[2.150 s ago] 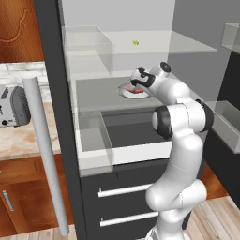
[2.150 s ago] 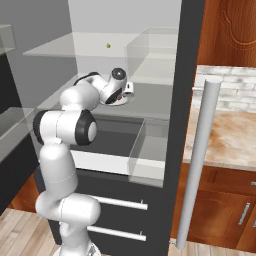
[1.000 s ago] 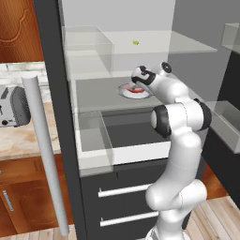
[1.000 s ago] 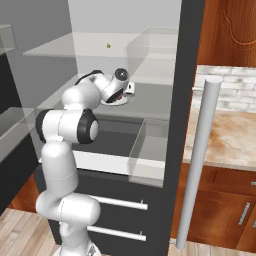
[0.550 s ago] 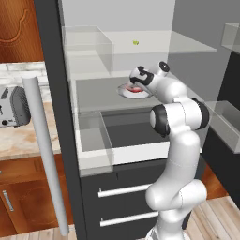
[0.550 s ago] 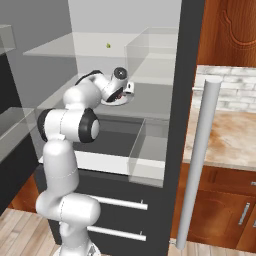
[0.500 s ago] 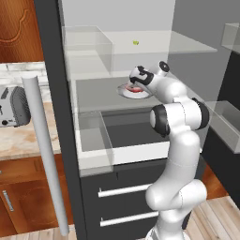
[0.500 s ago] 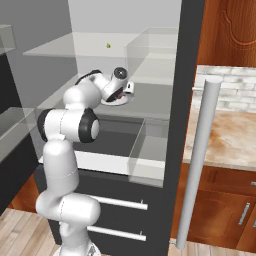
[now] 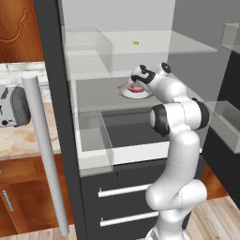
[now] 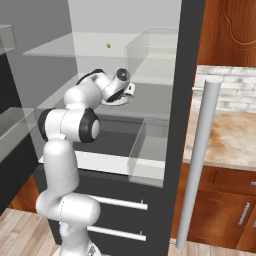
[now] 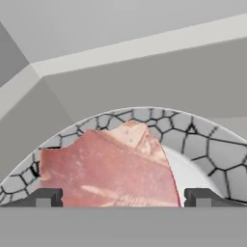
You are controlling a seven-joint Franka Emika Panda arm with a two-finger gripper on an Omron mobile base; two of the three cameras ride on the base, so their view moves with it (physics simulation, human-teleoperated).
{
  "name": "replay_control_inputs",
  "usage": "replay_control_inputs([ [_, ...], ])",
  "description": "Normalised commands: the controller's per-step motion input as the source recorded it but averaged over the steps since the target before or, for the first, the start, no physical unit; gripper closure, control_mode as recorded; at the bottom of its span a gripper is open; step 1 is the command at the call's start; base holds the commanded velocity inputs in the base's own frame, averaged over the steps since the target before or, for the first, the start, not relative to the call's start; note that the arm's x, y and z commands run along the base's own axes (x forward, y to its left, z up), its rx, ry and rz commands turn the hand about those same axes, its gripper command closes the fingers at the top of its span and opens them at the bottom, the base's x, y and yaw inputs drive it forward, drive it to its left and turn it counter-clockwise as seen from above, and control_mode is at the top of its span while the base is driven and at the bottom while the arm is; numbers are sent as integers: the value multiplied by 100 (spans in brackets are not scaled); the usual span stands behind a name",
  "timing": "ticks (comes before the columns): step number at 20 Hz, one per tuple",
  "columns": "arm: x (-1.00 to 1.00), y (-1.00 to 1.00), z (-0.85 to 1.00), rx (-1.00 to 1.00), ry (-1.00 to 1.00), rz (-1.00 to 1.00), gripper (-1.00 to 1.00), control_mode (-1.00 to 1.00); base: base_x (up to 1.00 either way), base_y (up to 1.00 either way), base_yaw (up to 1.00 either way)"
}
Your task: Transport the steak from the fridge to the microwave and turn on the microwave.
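Observation:
The steak (image 11: 111,164), a flat pinkish-red slab, lies on a round white plate (image 11: 202,144) with a cracked-mosaic rim. The plate stands on the middle shelf of the open fridge (image 9: 51,70). My gripper (image 11: 123,198) is open right over the steak, one fingertip (image 11: 44,197) at each side of the slab and nothing clamped between them. From the left base view the hand hangs over the plate (image 9: 127,92) and a strip of steak (image 9: 136,89) shows under it. In the right base view the gripper (image 10: 118,96) hides most of the plate (image 10: 109,101). The microwave is out of view.
A pulled-out clear drawer (image 9: 93,136) sits under the shelf, with a glass bin (image 9: 89,47) above. A small green item (image 9: 135,42) lies on the upper shelf. The silver door handle (image 9: 44,154) stands at the left, a toaster (image 9: 11,105) on the counter behind it.
The hand has edged slightly further in over the plate. The jaws have stayed open and the steak has not moved.

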Motion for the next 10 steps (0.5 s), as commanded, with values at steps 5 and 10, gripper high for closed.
replay_control_inputs([
  [5, 4, 0, -18, 0, 5, -5, -100, -100, 0, 0, 0],
  [10, 7, 0, -18, 0, 4, -3, -100, -100, 0, 0, 0],
])
